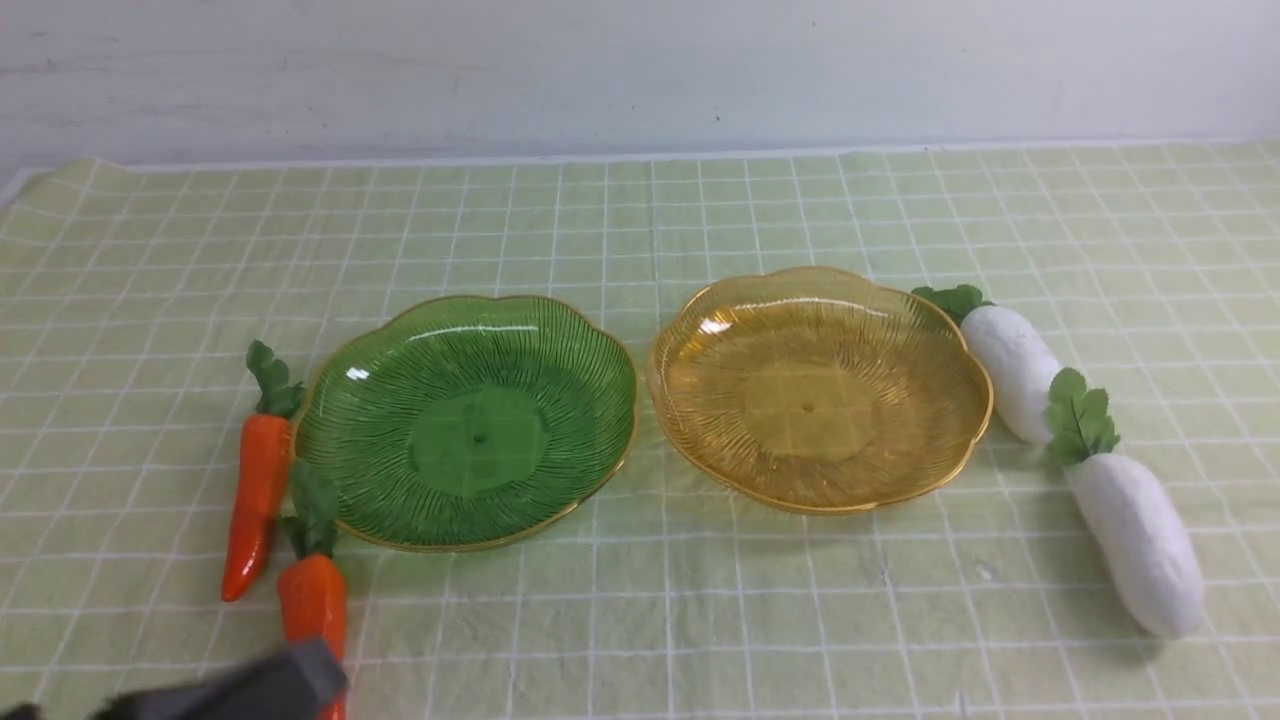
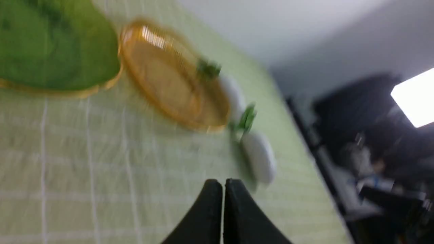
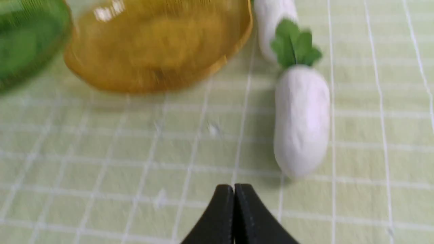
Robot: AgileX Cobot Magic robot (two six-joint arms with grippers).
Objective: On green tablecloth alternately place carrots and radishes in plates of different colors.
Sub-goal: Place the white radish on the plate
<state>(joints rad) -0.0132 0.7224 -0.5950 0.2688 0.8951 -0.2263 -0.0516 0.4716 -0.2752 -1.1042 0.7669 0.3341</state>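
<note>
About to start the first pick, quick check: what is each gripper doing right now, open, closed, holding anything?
Left gripper: closed, holding nothing.
Right gripper: closed, holding nothing.

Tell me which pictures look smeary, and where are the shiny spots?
Front view: sharp, with small white glints on the green plate and amber plate. Left wrist view: smeared all over, plus a washed-out bright patch. Right wrist view: plates blurred, the near radish somewhat clearer.
</note>
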